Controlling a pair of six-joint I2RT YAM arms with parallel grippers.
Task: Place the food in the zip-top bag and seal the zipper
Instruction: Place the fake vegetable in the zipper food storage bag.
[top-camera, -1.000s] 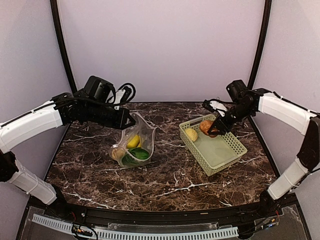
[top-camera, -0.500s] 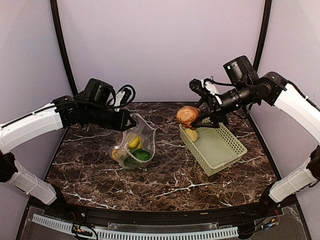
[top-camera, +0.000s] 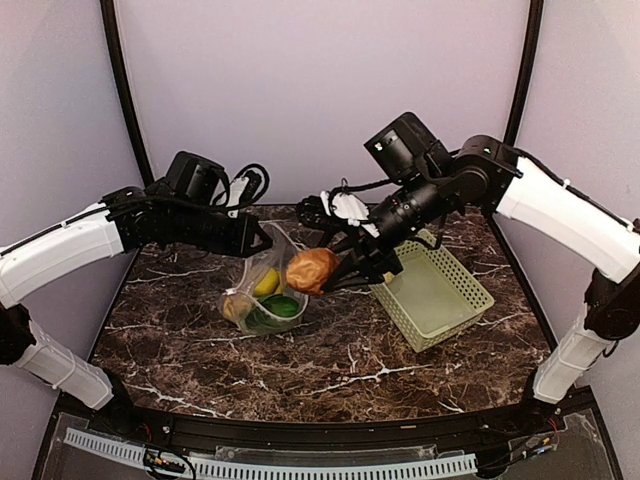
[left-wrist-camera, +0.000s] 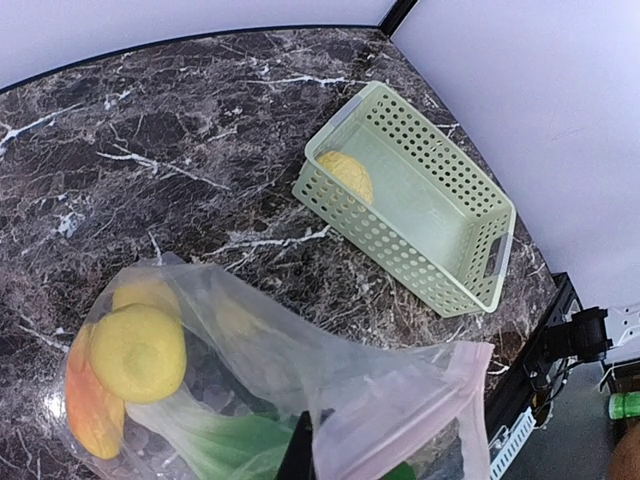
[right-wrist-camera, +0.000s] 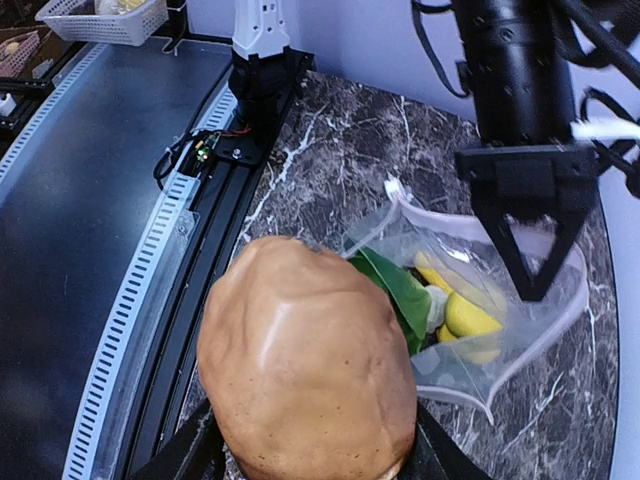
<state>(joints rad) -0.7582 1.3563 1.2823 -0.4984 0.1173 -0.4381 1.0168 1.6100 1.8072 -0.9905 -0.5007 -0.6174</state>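
Top view: right gripper (top-camera: 333, 272), clamped on the potato (top-camera: 311, 269), has crossed from basket (top-camera: 440, 300) toward the bag (top-camera: 280, 256) mouth, whose rim the left gripper (top-camera: 262, 241) pinches up. Left wrist: one lemon (left-wrist-camera: 348, 175), seemingly, left in basket. Right wrist: potato nearing opening, drop next

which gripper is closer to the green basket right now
Right. The right gripper, jaws around the brown potato, hangs just left of the basket; the left gripper is farther left, jaws shut on the zip-top bag rim.
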